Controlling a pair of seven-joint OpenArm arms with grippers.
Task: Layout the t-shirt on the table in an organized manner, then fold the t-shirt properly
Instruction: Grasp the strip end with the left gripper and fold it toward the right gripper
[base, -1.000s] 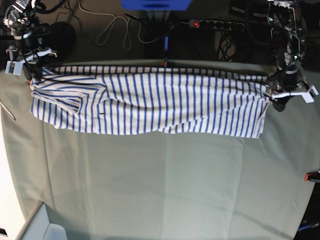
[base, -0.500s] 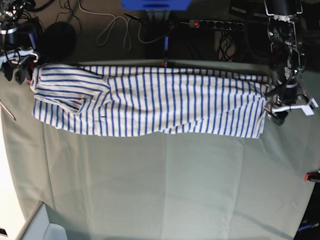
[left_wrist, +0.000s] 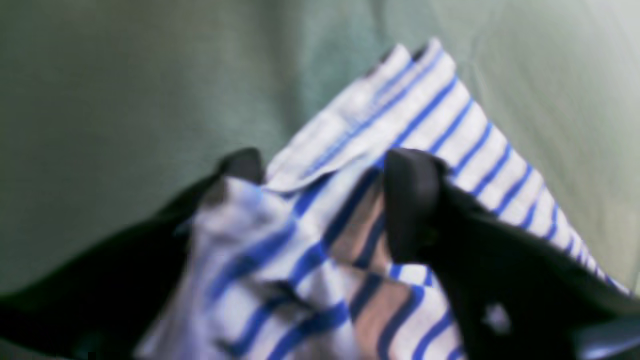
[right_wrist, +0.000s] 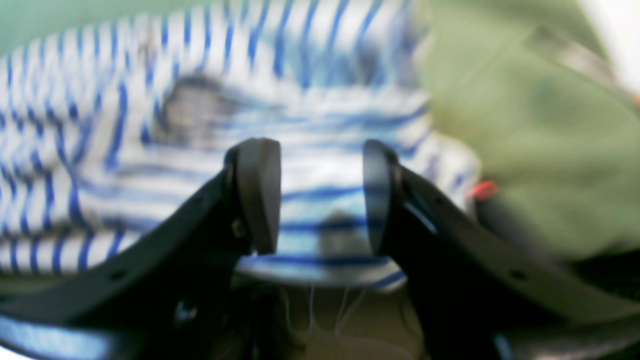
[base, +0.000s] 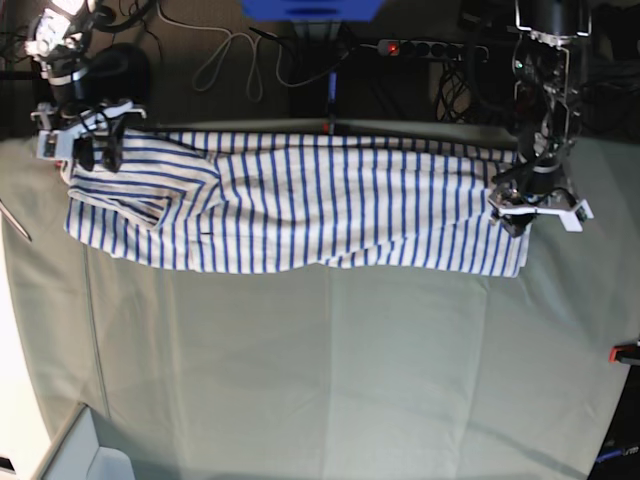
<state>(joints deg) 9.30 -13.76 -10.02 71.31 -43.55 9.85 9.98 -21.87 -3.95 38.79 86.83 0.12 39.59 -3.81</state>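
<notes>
The striped t-shirt (base: 300, 210) lies as a long folded band across the far part of the table (base: 330, 370). My left gripper (base: 522, 218) stands over the band's right end. In the left wrist view its jaws (left_wrist: 320, 190) are apart, with bunched striped fabric (left_wrist: 280, 250) lying between the fingers (left_wrist: 410, 200). My right gripper (base: 95, 152) hovers over the band's left end near the sleeve. In the right wrist view it (right_wrist: 317, 200) is open, and the t-shirt (right_wrist: 200, 125) lies below the fingers (right_wrist: 257, 195), not pinched.
Beyond the table's far edge are loose cables (base: 235, 60), a power strip (base: 430, 48) and a blue object (base: 310, 8). A white box (base: 90, 462) sits at the near left corner. A red-tipped item (base: 626, 352) is at the right edge.
The right gripper opened, let go of the shirt's left corner, swung off and came back over it. The left gripper moved left onto the shirt's right end, its jaws narrowing.
</notes>
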